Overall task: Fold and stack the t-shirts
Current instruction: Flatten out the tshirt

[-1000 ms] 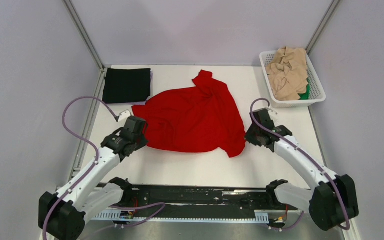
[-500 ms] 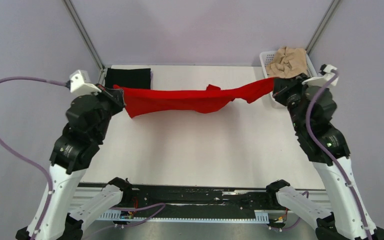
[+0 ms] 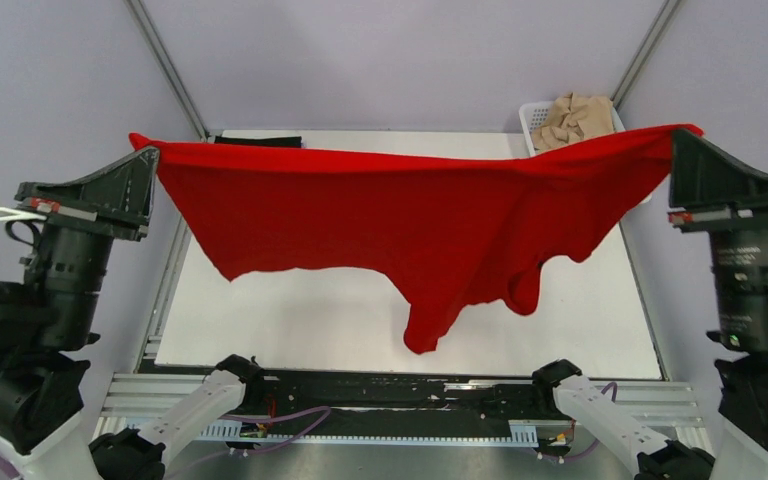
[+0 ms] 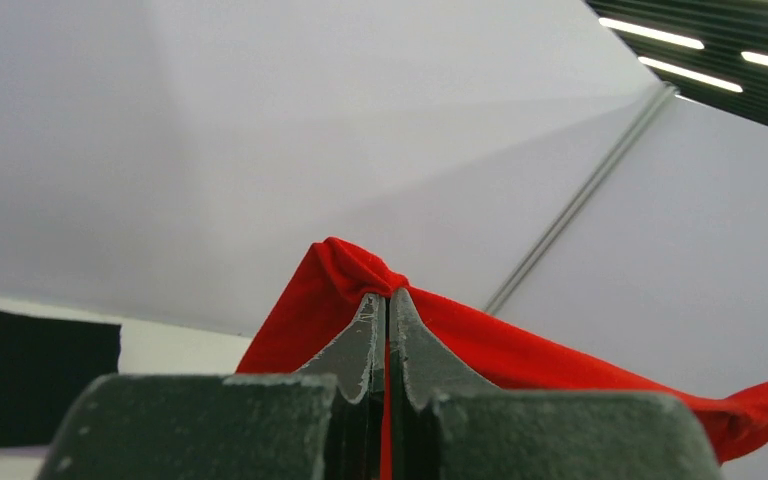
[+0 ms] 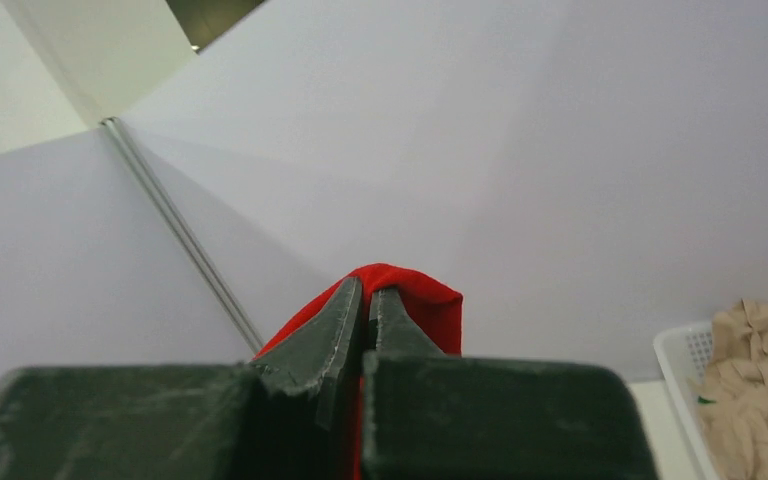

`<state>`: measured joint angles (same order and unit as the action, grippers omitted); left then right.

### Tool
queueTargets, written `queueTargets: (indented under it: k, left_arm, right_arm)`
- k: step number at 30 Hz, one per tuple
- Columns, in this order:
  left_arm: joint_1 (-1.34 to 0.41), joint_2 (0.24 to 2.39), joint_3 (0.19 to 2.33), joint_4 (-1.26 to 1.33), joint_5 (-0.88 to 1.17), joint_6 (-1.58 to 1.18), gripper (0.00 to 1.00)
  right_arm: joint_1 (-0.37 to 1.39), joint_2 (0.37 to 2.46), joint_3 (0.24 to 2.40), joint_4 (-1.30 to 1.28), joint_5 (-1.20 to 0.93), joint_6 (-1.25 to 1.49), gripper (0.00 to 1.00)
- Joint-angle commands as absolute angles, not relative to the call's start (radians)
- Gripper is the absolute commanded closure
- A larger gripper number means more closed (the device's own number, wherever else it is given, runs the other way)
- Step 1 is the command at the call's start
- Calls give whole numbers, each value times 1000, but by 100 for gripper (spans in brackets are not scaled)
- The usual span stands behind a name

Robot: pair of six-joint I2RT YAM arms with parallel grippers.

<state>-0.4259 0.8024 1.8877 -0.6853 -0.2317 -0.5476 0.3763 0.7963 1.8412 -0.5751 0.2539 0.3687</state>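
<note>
red t-shirt (image 3: 410, 225) hung between two arms

top: both arms reared high, wide apart; left gripper (image 3: 145, 150) and right gripper (image 3: 682, 135) each pinch an upper corner, cloth draping above the table (image 3: 290, 320).
left wrist: jaws pressed on red fabric.
right wrist: likewise.

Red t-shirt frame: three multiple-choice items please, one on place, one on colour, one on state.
1. Where is the red t-shirt? A lying flat; B hanging between both grippers; C folded in a pile.
2. What colour is the cloth topping the basket? A beige; B blue; C white.
3. The left gripper is: A open; B shut on the red t-shirt; C shut on nothing.
Key: 1B, it stretches in the air from left gripper to right gripper; 2A, beige shirts heap there; 3B, its wrist view shows red cloth pinched.
</note>
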Motion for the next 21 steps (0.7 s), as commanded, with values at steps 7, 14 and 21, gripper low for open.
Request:
queueTargets:
  k: [7, 14, 21]
  left_arm:
    - [-426, 835, 1938, -737, -110, -503, 100]
    - [-426, 826, 1649, -642, -314, -518, 100]
    - [-424, 1040, 1320, -534, -705, -561, 100]
  right_arm:
    - [371, 786, 1945, -600, 283, 247, 100]
    - [372, 812, 1711, -503, 495, 197, 100]
    - [364, 889, 1298, -295, 824, 228, 100]
